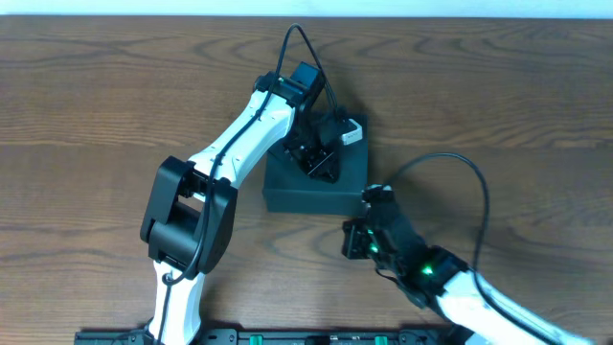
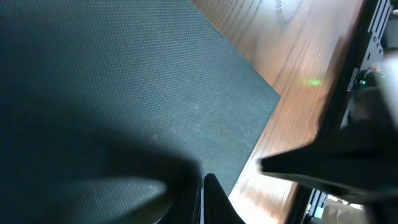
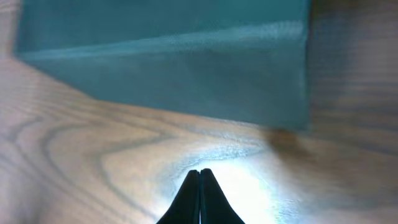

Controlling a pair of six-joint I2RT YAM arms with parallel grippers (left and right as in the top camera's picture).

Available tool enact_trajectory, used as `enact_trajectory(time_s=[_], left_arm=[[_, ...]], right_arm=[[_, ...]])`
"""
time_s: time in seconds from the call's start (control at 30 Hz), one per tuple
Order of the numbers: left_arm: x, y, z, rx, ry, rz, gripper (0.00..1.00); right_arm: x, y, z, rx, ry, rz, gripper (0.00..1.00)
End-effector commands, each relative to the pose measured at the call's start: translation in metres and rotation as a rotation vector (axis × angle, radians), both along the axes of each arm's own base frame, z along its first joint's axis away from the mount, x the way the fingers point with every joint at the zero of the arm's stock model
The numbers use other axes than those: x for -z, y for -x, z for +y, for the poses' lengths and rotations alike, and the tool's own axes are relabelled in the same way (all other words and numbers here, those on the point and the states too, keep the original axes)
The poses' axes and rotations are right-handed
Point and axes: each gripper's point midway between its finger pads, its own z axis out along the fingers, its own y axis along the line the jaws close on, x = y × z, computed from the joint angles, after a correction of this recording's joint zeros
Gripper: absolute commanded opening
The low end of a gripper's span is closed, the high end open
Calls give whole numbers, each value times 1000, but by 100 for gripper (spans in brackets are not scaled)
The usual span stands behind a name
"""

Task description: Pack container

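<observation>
The overhead camera looks straight down from high above on the wooden table and the container. The left wrist camera sits very close over the container's top, facing down. The right wrist camera looks low across the table at the container's side wall. All three views share the container.

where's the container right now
In the overhead view the container sits near the middle of the table, directly under the left gripper, with the right gripper close by its near right corner.

White arms, black joints, cables
</observation>
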Motion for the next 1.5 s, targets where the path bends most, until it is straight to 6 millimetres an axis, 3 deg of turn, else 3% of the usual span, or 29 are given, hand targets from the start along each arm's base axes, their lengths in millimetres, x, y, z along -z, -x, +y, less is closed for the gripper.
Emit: enact_trajectory(time_s=[0.0,0.27,0.63,0.8,1.0,1.17,1.3,1.47], left_arm=[[29,5,4,27,-65,32,6],[29,8,6,22,-76,52,6],[29,10,7,22,-79,59,6],[29,9,7,22,-79,58,6],[28,9,6,22,-77,58,6],[26,8,8,17,-76,57,6],[12,-4,16,-34,-69,32,6],[-22,-28,40,-114,-27,-53,6]], right_arm=[[22,-9,-1,124,4,33,2],[37,-45,6,245,-28,-67,2],[8,-70,13,298,-117,-202,2],[-12,-69,43,201,-258,-208,2],[-14,-69,43,223,-255,-220,2],[-16,-60,57,145,-304,-181,2],[-32,-57,60,97,-316,-213,2],[-63,-49,51,54,-291,-278,2]])
